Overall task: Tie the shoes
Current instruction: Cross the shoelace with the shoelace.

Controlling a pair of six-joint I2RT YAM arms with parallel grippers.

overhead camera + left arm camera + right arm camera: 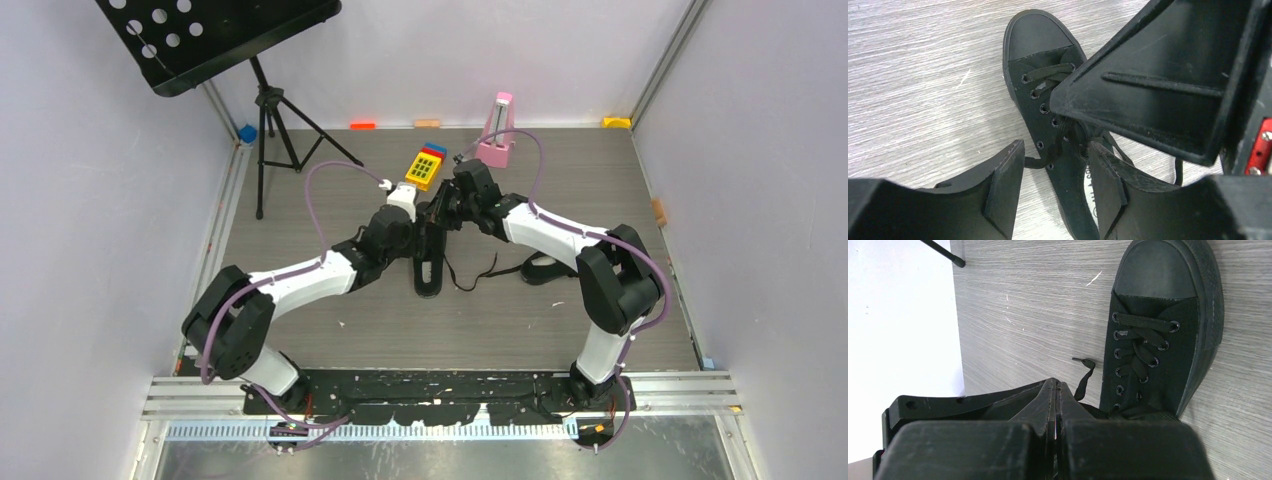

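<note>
One black shoe (428,275) lies mid-table with its toe toward the back wall; it also shows in the left wrist view (1040,45) and the right wrist view (1153,290). My left gripper (425,232) is open, and its fingers (1003,190) straddle the shoe's side by the upper eyelets (1055,187). My right gripper (440,212) is shut (1055,387), with its tip over the laces (1063,102). A loose lace end (1083,375) runs beside that tip; no lace shows between the pads. The second shoe (545,268) lies partly under my right arm, with laces (480,275) trailing between the shoes.
A black music stand (215,40) on a tripod (275,130) stands at the back left. A yellow toy block (425,168) and a pink metronome (497,135) sit behind the grippers. Small coloured blocks line the back wall (362,125). Walls close both sides.
</note>
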